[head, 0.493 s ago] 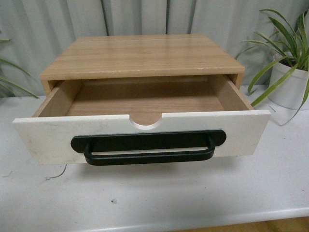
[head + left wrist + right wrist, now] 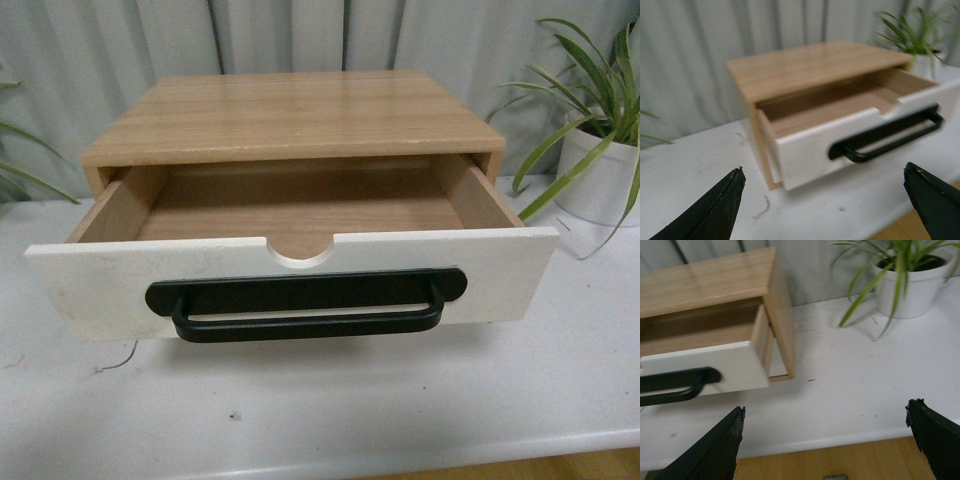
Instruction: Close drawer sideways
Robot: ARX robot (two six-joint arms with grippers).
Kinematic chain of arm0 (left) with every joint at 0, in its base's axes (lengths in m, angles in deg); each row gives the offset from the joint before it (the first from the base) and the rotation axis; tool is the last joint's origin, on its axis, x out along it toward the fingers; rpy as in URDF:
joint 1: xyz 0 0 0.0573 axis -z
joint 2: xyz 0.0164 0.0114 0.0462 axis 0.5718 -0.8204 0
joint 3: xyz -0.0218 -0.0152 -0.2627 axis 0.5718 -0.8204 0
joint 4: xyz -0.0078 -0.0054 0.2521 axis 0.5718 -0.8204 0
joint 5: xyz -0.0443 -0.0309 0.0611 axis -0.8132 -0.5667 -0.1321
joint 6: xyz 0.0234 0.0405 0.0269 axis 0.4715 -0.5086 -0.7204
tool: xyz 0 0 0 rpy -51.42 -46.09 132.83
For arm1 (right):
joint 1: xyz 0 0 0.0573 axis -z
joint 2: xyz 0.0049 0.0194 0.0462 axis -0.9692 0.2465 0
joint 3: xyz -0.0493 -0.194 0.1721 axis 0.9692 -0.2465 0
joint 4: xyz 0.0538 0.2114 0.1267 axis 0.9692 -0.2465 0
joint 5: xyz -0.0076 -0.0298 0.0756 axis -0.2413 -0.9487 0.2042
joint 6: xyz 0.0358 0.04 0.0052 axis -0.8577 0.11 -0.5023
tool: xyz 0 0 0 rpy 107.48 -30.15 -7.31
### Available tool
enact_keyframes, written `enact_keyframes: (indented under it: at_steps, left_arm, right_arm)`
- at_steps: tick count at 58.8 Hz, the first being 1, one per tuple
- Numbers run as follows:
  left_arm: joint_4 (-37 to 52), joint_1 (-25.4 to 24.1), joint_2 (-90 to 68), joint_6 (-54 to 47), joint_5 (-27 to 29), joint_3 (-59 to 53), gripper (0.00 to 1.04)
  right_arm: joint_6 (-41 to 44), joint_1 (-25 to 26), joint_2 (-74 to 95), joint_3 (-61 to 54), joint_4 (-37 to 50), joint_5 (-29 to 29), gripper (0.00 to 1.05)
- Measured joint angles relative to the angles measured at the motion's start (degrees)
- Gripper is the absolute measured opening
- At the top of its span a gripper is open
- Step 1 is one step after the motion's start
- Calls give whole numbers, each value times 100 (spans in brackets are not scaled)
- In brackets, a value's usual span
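The left black gripper (image 2: 823,170) and right black gripper (image 2: 826,406) both gape empty, short of the wide shallow white-fronted drawer (image 2: 300,215) with its black bar handle (image 2: 305,305), pulled well out of its light wooden cabinet (image 2: 290,115). An off-centre sideways push could skew and jam it, or slide the cabinet toward the white potted plant (image 2: 600,180).

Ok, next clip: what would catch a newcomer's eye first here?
The drawer stands pulled far out of its wooden cabinet at the centre of the white table. Its white front carries a long black bar handle, and nothing shows inside it. A potted plant stands at the right, beside the cabinet. The left hand and the right hand are both open, holding nothing, short of the drawer.
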Motion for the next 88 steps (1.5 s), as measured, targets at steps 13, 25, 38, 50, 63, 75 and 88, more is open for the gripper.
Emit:
enact_keyframes:
  at_steps: [13,25,38,50,63,75,88]
  left_arm:
    - [-693,302,-1515,-2269,-1587,601,98]
    - [-1434,481,-2570,-3797,-2070,1088,98]
    - [-1860,658,-3724,-5176,-2094,1718,98]
    - [-2031,1016,-4518,-5871,-1880,2151,98]
    - [-1834,1325,-5300,-6063,-1602,2404,98]
    - [-1617,1397,-5727,-6098,-1427,2610,98]
    - [-1290,1373,-6194,-6098,-1257,2844,98]
  right_arm:
    - [1010,-809,2085,726,-264,898,98]
    - [1961,-890,2951,1349,-372,1567,98]
    - [2933,-855,3753,1849,-765,2031,98]
    - [3729,-855,4365,2304,-1001,2406,98]
    - [4387,-942,5058,2702,-1047,2551,98]
    - [4704,-1126,5702,3108,-885,2500,98]
    - [4852,-1235,6264,3635,-809,2396,98]
